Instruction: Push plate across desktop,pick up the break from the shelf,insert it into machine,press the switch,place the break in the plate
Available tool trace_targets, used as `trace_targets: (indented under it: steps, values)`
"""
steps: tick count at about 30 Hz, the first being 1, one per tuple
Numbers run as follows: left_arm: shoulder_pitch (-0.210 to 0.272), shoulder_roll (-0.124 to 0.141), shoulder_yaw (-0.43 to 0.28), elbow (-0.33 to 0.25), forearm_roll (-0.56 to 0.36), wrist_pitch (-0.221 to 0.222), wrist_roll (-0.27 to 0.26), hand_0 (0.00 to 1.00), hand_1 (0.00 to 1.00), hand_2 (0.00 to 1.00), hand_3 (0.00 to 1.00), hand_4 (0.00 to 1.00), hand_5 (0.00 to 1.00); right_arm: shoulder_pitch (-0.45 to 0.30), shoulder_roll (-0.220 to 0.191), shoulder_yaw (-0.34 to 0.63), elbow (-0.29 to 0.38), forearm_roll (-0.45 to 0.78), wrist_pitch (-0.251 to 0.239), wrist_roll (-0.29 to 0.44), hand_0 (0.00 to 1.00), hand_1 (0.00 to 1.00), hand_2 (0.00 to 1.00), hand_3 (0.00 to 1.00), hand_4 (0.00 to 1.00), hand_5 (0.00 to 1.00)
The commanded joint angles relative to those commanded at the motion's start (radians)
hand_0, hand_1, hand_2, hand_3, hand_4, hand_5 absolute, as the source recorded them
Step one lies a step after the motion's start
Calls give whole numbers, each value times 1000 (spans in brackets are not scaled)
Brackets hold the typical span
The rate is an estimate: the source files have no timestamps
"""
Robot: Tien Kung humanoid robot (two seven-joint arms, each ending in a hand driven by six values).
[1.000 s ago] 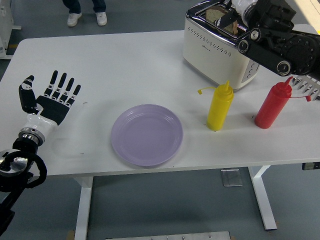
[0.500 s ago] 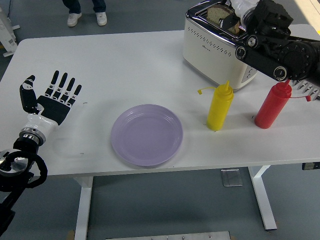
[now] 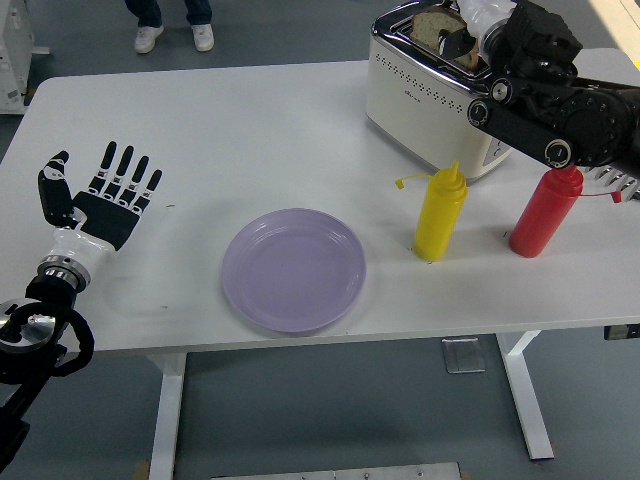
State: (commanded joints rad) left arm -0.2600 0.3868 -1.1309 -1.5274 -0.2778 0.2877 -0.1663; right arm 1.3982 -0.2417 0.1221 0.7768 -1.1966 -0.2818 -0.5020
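Observation:
A cream toaster (image 3: 425,100) stands at the table's far right. A bread slice (image 3: 432,21) sticks up out of its top slot. My right hand (image 3: 463,40) reaches over the toaster from the right, its dark fingers (image 3: 455,45) closed on the slice's right edge. The lilac plate (image 3: 293,268) lies bare near the front edge, left of the bottles. Far left, my left hand (image 3: 105,195) is held up above the table with its fingers spread and nothing in it.
A yellow squeeze bottle (image 3: 440,212) and a red one (image 3: 545,212) stand in front of the toaster. A wire rack (image 3: 620,182) shows at the right edge behind the red bottle. A person's shoes (image 3: 172,37) are on the floor beyond the far edge.
The right arm shifted slightly left and its hand stayed at the same height at the slot; the bread slice still shows about as high above the toaster top. The left hand and plate stayed put.

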Motion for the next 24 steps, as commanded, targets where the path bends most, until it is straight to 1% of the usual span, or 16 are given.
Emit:
trace_targets:
  steps: [3, 4, 8, 15, 16, 21, 22, 24]
  values:
    - [0, 0, -1, 0, 0, 0, 0, 814, 760, 723, 712, 637, 998, 0, -4, 19, 8, -2, -15, -3, 238, 446, 410, 540, 396, 2]
    - [1, 0, -2, 0, 0, 0, -1, 814, 760, 723, 713, 637, 998, 0, -6, 25, 10, -3, -19, -3, 228, 441, 404, 530, 416, 2]
    - [2, 0, -4, -1, 1, 0, -1, 814, 760, 723, 713, 637, 998, -1, -15, 50, 20, -11, -33, -2, 228, 441, 404, 530, 416, 2]
    - [2, -1, -6, -1, 1, 0, 0, 814, 760, 723, 712, 637, 998, -2, -40, 117, 51, -41, -52, 14, 229, 438, 402, 521, 427, 2]
    - [2, -1, -6, -1, 2, 0, 1, 814, 760, 724, 713, 637, 998, -2, -43, 126, 57, -47, -55, 16, 288, 423, 388, 488, 387, 2]
    - [2, -2, -7, -1, 2, 0, 1, 814, 760, 724, 713, 637, 998, -3, -68, 174, 100, -101, -60, 22, 288, 423, 388, 488, 387, 2]
    - [3, -2, -8, -1, 2, 0, 1, 814, 760, 724, 713, 637, 998, -4, -73, 184, 110, -113, -60, 22, 294, 410, 384, 476, 325, 2]
    - [3, -2, -8, -1, 2, 0, 1, 814, 760, 724, 713, 637, 998, -4, -85, 205, 130, -138, -60, 24, 294, 410, 384, 476, 325, 2]
